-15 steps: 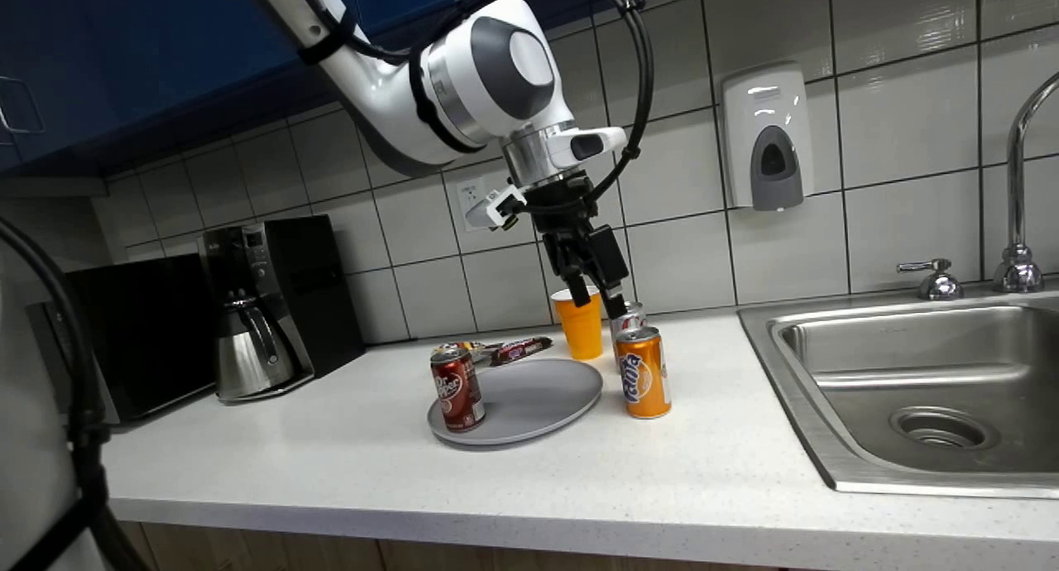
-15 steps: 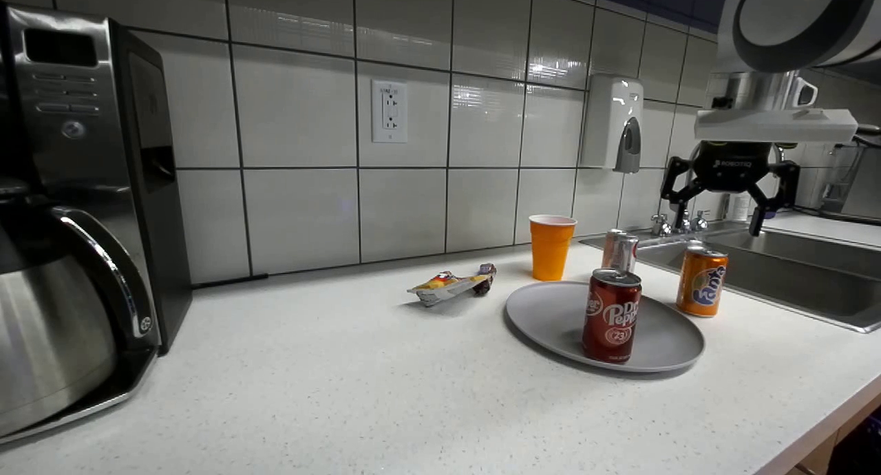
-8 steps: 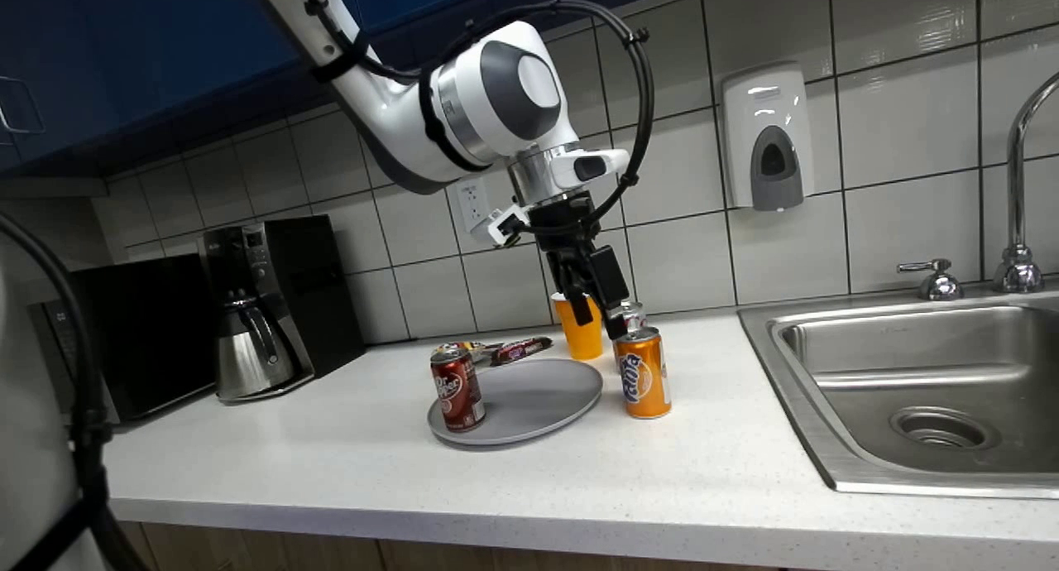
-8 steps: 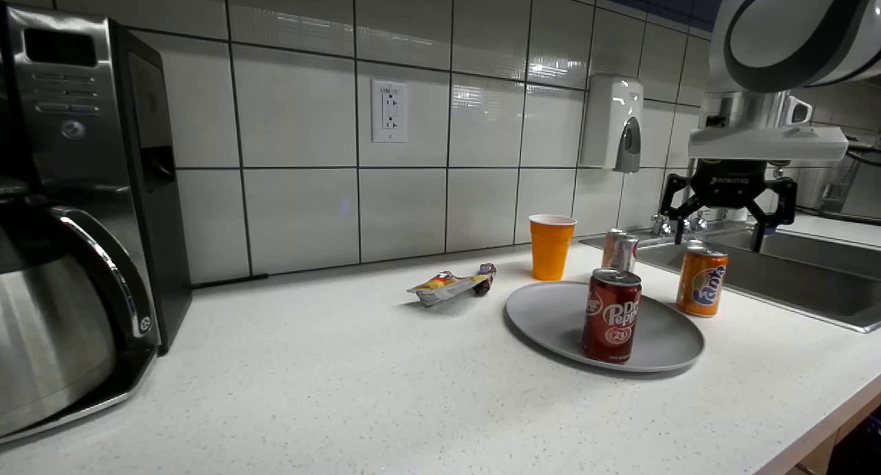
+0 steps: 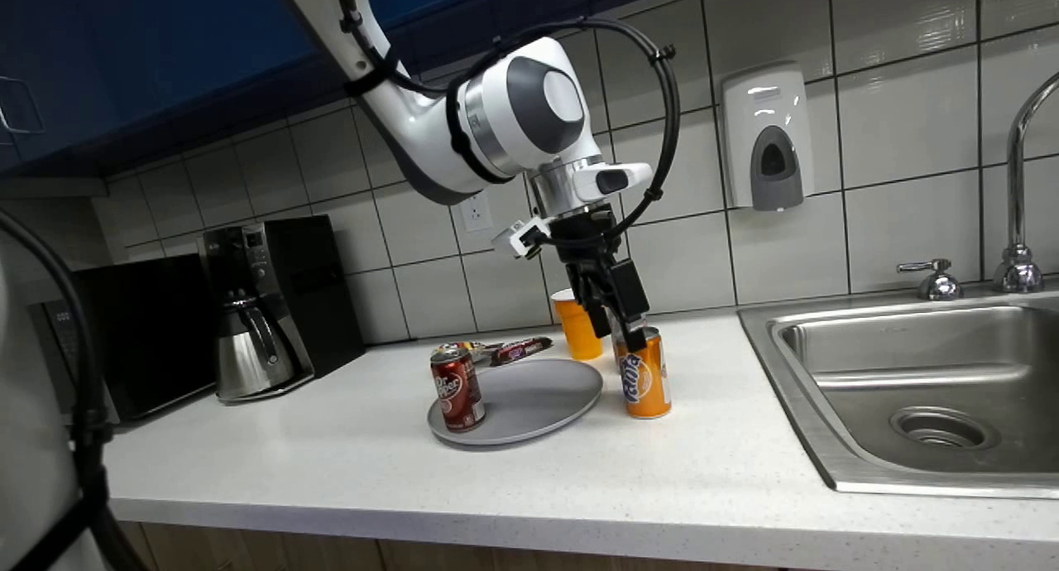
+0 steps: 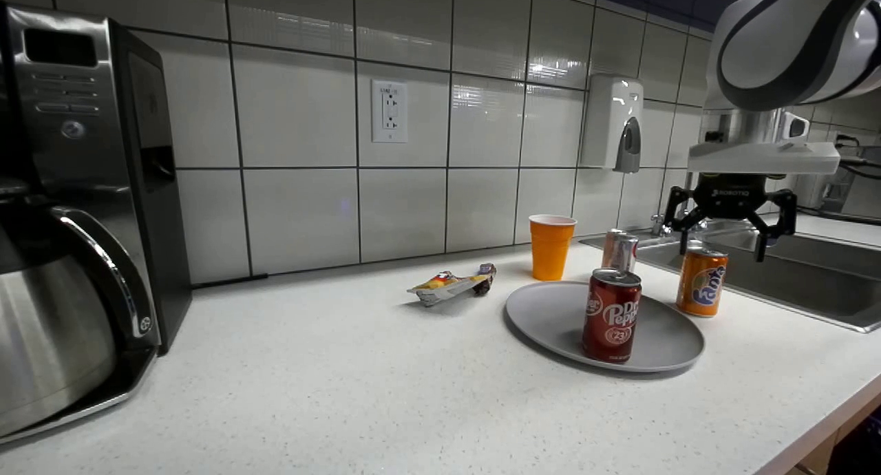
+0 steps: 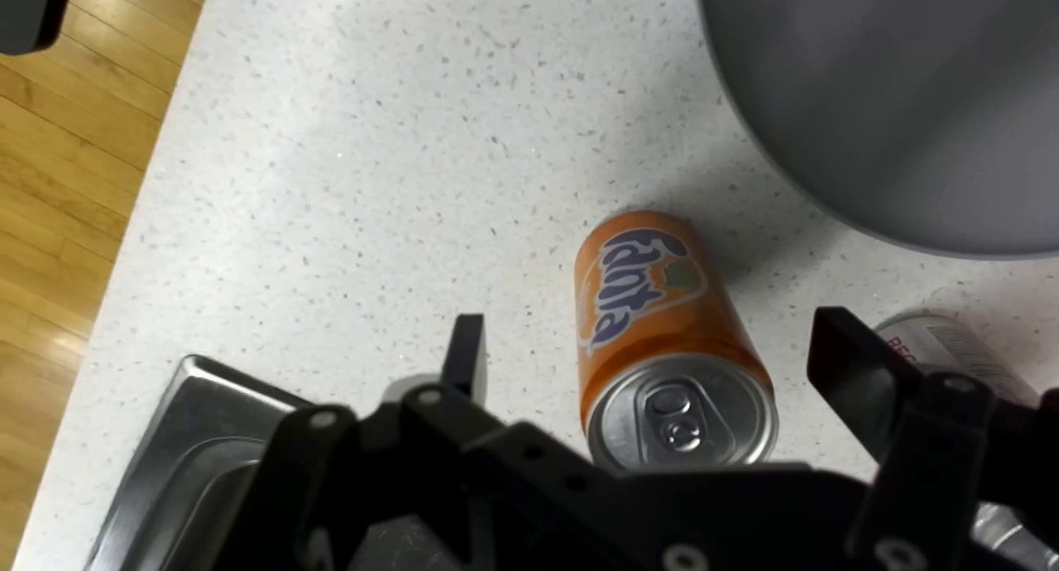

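Observation:
In the wrist view an orange Fanta can (image 7: 654,281) stands upright on the counter between the spread fingers of my gripper (image 7: 650,331). A gap shows on each side of it, so neither finger touches it. Both exterior views place the gripper (image 5: 619,339) (image 6: 722,252) low over the Fanta can (image 5: 645,385) (image 6: 702,286), tips about level with its top. Close by the right-hand finger (image 7: 852,372) is a silver can (image 7: 951,352) (image 6: 623,251), partly hidden. A red Dr Pepper can (image 5: 457,389) (image 6: 612,317) stands on a grey plate (image 5: 538,405) (image 7: 893,116) beside the Fanta.
Behind the plate are an orange cup (image 5: 577,331) (image 6: 550,248) and some snack wrappers (image 5: 519,350) (image 6: 451,286). A steel sink (image 5: 794,389) lies beyond the Fanta can, with its faucet (image 5: 1018,199). At the opposite end stands a coffee maker (image 5: 331,298) (image 6: 89,151). A tiled wall (image 6: 296,110) backs the counter.
My gripper has come down toward the Fanta can, moving slightly to the right in an exterior view, with its fingers spread throughout. The cans, plate and cup have stayed put.

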`<act>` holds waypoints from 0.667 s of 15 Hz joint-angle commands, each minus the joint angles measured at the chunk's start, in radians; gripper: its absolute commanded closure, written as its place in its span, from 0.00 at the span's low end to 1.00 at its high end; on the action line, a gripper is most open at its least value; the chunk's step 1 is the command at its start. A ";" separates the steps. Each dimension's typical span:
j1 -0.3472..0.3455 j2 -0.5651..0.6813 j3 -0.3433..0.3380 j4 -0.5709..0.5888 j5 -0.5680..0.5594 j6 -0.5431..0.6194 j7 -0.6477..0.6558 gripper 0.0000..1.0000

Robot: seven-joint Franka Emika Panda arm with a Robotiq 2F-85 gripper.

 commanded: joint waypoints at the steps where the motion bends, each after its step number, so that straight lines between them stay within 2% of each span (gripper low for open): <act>1: 0.026 0.058 -0.027 0.072 -0.002 -0.038 -0.019 0.00; 10: 0.060 0.164 -0.065 0.168 0.024 -0.041 -0.057 0.00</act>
